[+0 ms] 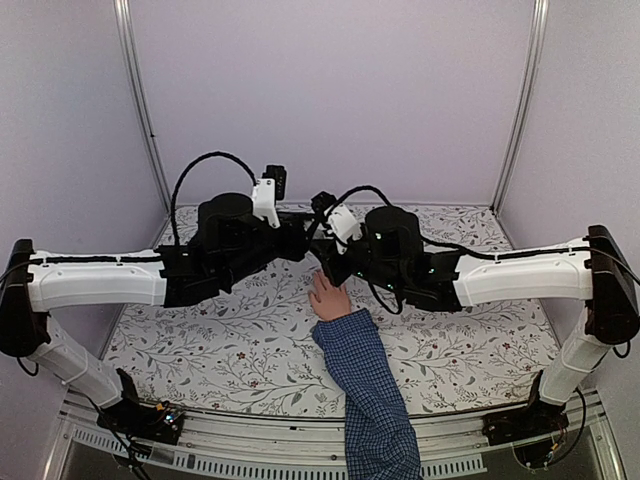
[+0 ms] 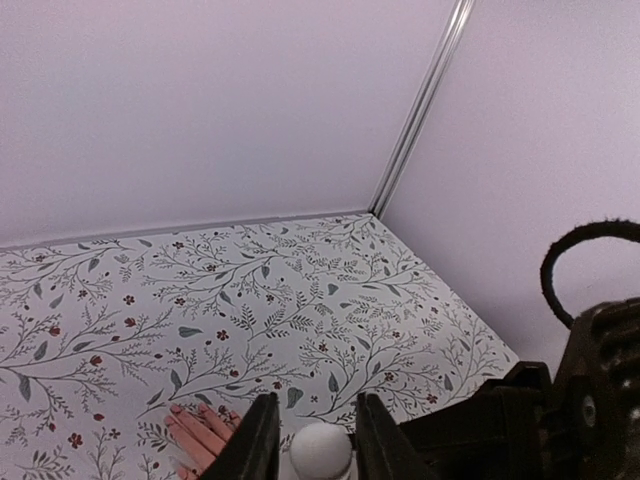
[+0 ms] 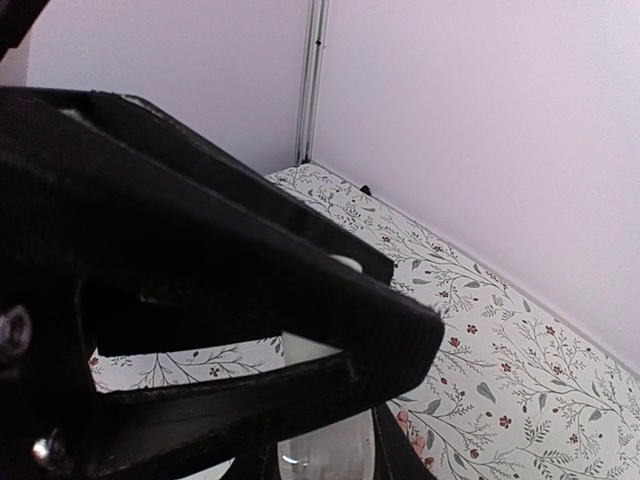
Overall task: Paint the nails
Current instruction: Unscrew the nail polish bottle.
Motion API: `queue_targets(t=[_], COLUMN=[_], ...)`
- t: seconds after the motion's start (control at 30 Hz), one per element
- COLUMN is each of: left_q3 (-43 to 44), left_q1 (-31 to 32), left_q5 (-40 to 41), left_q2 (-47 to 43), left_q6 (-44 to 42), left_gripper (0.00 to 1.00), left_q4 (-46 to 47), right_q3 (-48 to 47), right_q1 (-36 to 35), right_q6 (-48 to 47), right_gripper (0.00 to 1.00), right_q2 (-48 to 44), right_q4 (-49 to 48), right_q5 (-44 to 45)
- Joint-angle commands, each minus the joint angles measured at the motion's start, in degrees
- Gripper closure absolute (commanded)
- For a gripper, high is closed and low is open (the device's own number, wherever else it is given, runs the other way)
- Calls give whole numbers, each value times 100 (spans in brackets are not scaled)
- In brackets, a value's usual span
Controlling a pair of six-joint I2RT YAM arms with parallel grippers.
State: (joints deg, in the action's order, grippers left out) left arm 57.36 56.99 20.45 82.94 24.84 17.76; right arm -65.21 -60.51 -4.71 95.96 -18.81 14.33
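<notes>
A small pale hand (image 1: pixel 328 298) lies flat on the flowered table, at the end of a blue checked sleeve (image 1: pixel 372 390). The nails (image 2: pixel 176 410) show as tiny pinkish fingertip ends. Both grippers meet just above and behind the hand. My right gripper (image 3: pixel 322 455) is shut on a clear glass bottle (image 3: pixel 325 448), largely hidden behind the left gripper's black finger. My left gripper (image 2: pixel 312 405) straddles the bottle's round white cap (image 2: pixel 321 450), its fingers close on either side. They do not press on it. In the top view, left gripper (image 1: pixel 303 241) and right gripper (image 1: pixel 328 260) nearly touch.
The table (image 1: pixel 200 340) carries a white cloth printed with leaves and small red flowers. Lilac walls close it in at the back and both sides, with metal corner posts (image 1: pixel 140 100). Black cables loop over both wrists. The sleeve crosses the near edge.
</notes>
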Motion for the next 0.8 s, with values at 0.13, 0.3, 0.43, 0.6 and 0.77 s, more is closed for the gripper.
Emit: queue_targets(t=[0.13,0.3,0.43,0.6,0.77], left_q3=[-165,-295,-457,-541,-568], left_q1=[-122,-190,-293,-478,-629], left_q5=[-215,-544,-1165,-2175,-3358], left_q2=[-405,-722,-1060,-1384,-1733], left_q6=[-184,-312,-532,-853,-1415], left_gripper=[58,44,32,27,23], left_q4=[-233,-200,55,179,121], right_q3=[131,294,395,527,580], right_q1=[4,25,126,228,289], right_q6=[167,291,414,423,294], right_gripper=[100,100,100,100,100], right_q2=[-351,-535,-673,-883,-1178], right_q4=[-330,-305,-242,-192,-32], right_q5=[-184,-504,-932,-1768,-2849])
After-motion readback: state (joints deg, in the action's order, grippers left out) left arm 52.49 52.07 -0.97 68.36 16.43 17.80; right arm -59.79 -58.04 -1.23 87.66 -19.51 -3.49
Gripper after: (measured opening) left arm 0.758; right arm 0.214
